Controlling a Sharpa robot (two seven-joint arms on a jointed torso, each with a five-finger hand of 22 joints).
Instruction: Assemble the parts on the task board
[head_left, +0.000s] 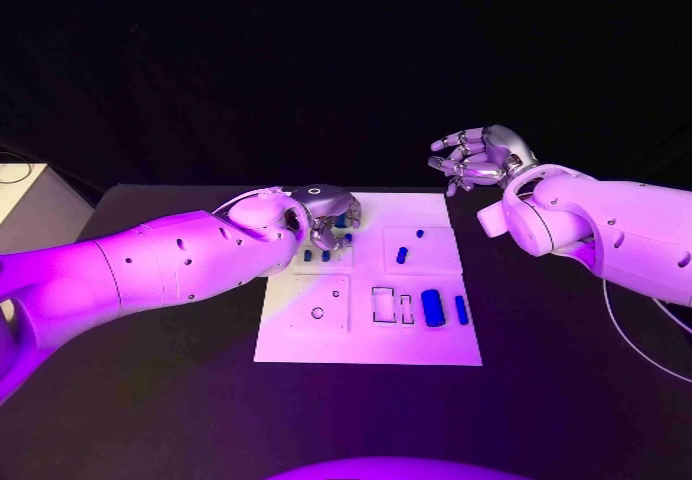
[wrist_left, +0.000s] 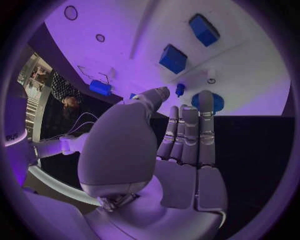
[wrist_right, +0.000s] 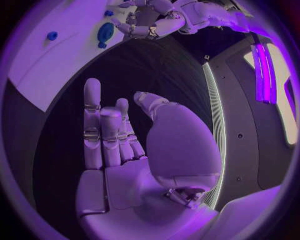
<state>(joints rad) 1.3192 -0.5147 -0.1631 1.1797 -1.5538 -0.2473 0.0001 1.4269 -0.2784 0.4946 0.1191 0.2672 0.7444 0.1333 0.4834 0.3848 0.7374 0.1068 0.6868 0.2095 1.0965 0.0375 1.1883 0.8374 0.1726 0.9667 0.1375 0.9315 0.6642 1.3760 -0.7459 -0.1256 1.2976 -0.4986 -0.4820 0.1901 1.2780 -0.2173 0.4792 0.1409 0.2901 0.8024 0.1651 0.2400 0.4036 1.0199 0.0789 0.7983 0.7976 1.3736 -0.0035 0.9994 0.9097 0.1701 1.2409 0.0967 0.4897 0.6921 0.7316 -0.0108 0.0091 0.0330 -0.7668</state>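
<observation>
The white task board (head_left: 368, 335) lies in the middle of the black table. Several small blue parts are on it: a peg (head_left: 401, 255), a dot (head_left: 420, 233), two bars (head_left: 433, 307) near the right edge, and two short pieces (head_left: 307, 256) by my left hand. My left hand (head_left: 329, 212) hovers over the board's far left part, fingers pointing down and holding nothing. In the left wrist view its fingertips (wrist_left: 205, 97) reach over a round blue part (wrist_left: 215, 102), near a small blue peg (wrist_left: 179, 89) and two blue blocks (wrist_left: 172, 58). My right hand (head_left: 480, 157) hangs raised beyond the board's far right corner, empty.
Outlined slots (head_left: 384, 305) and a small ring (head_left: 317, 313) mark the board's near half. A pale box (head_left: 36, 205) stands at the table's far left. In the right wrist view the board's edge (wrist_right: 50, 60) and my left hand (wrist_right: 147, 20) lie beyond the spread fingers (wrist_right: 92, 125).
</observation>
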